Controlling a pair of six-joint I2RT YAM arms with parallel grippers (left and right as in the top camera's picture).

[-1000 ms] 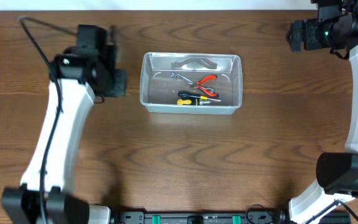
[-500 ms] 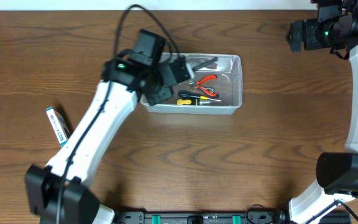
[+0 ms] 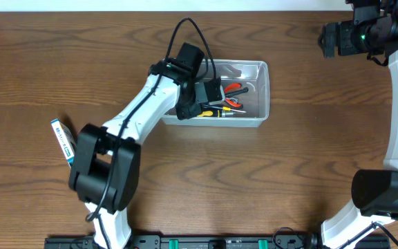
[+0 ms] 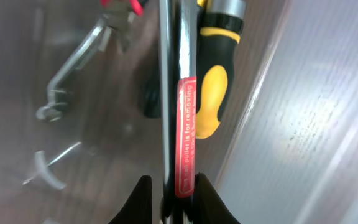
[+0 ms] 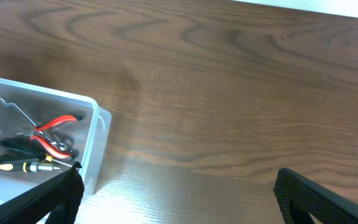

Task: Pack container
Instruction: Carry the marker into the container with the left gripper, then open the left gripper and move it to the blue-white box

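Overhead, on the wooden table [image 3: 268,180], the container [image 3: 263,93] sits near the far edge. The left gripper [image 4: 171,183] is inside it — clamped on a chrome bar [image 4: 173,50] beside a yellow-handled screwdriver [image 4: 213,93]. The right gripper [image 5: 179,179] — spread wide — hangs well apart.

White arm links [image 3: 138,113], black joints [image 3: 106,167], black left tool [image 4: 169,202], looping cable [image 3: 176,31], green light [image 3: 362,29]
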